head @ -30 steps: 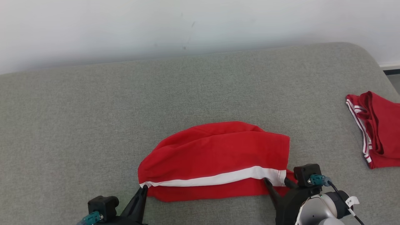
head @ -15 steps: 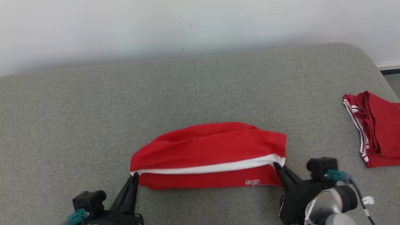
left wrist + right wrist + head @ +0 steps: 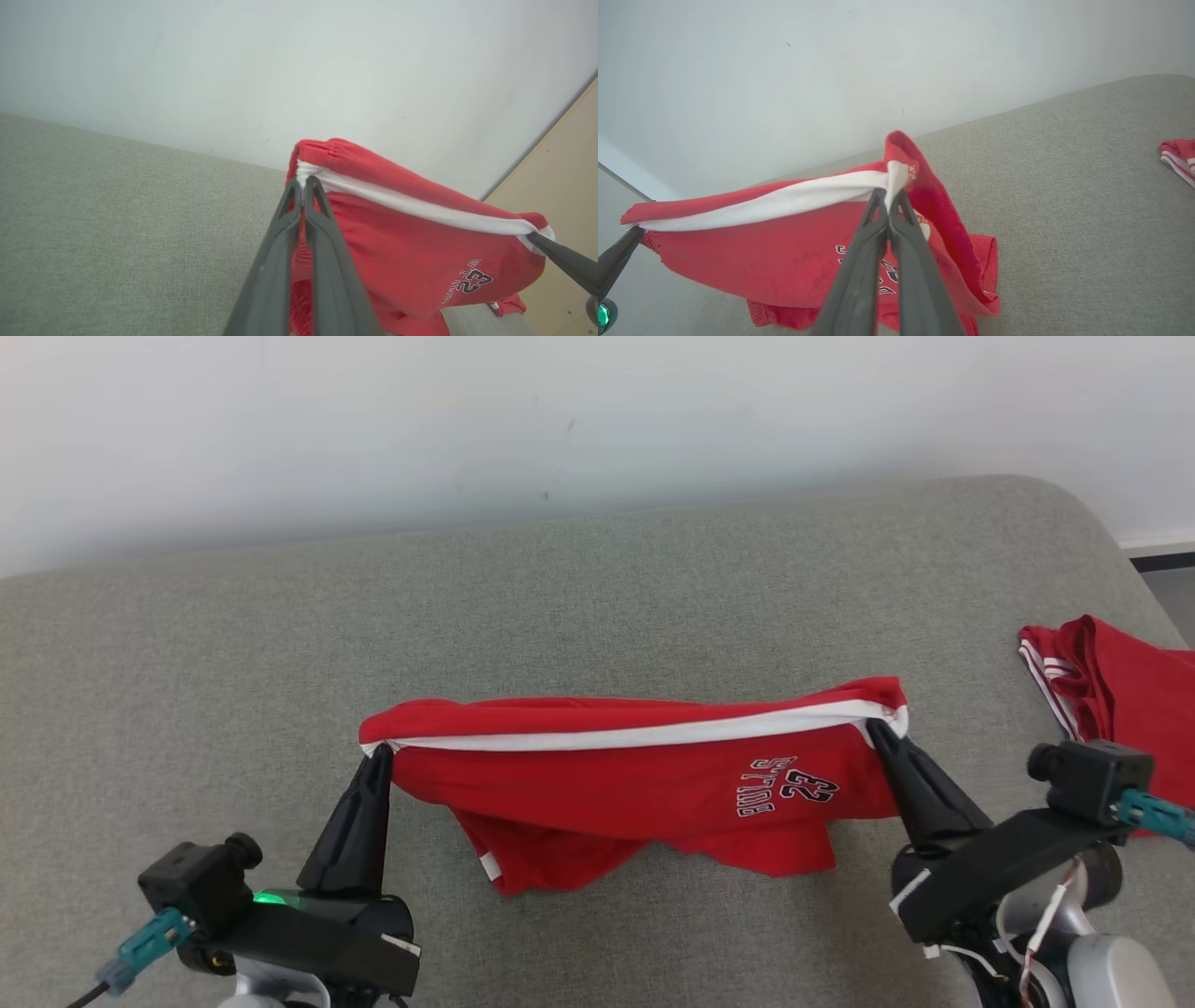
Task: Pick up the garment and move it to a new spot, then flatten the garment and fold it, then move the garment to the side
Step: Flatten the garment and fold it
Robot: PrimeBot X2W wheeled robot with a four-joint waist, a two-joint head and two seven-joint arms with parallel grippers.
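Two red garments: one pair of red shorts (image 3: 607, 784) with a white band and printed lettering, and one other red garment (image 3: 1120, 681) at the right edge. Two dark robot tools: the left tool (image 3: 378, 751) and the right tool (image 3: 878, 728). One grey fabric surface (image 3: 597, 597). One pale wall (image 3: 597, 420).

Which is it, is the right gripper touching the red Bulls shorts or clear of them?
Touching. The right wrist view shows the right gripper pinched shut on the white stripe at one corner of the red Bulls shorts, with no gap.
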